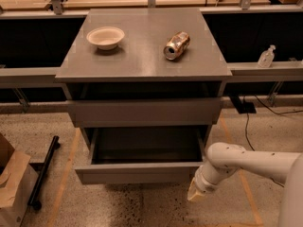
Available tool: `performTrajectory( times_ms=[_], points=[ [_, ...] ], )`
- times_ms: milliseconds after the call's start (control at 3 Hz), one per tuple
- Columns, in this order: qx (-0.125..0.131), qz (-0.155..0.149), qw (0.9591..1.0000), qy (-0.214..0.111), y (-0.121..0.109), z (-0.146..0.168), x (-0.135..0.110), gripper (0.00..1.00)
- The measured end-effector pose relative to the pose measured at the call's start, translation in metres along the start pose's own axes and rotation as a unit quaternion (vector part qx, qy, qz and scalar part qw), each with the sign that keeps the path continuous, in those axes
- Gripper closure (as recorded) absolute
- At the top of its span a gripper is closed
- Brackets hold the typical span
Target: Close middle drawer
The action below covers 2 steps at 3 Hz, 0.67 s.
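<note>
Camera view looking down on the front of a grey bench (142,63) fitted with drawers. The middle drawer (142,172) is standing pulled out towards the camera. Its plain flat front is lying well forward of the bench body, and its shallow grey interior is showing in shadow. It is sitting directly under the taller top front (144,111), which is projecting slightly beyond the bench edge. The lowest front is lying hidden beneath the open drawer.

The claw (195,196) is hanging low, just beside and slightly below the right-hand end of the drawer front, and is pointing down at the speckled floor (142,209). Whether it is touching the front cannot be told, but it is shut. The white arm (246,163) carrying it is entering from the lower right.

On the bench top a pale bowl (106,37) is standing upright at the left and a dented metal can (176,45) is lying on its side at the right, the two well apart. Right of the bench a clear bottle (266,57) is standing on a grey rail (265,71), and a black cable (246,126) is trailing down to the floor below it. At the lower left a cardboard box (12,188) is sitting beside a black bar (43,171) lying on the floor. Orange tape lines (64,188) are running along the floor on either side of the bench.
</note>
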<state>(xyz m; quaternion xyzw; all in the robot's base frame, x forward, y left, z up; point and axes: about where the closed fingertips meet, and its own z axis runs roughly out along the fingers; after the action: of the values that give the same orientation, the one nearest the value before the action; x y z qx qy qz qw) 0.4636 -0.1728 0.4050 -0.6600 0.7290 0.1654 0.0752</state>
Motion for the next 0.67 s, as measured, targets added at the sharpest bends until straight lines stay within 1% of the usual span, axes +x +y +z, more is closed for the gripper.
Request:
performTrajectory(
  times_ms=[333, 667],
  points=[
    [0.049, -0.025, 0.9985, 0.001, -0.042, -0.011, -0.003, 1.0],
    [0.1, -0.054, 0.9935, -0.007, -0.093, -0.023, -0.005, 1.0]
  ],
)
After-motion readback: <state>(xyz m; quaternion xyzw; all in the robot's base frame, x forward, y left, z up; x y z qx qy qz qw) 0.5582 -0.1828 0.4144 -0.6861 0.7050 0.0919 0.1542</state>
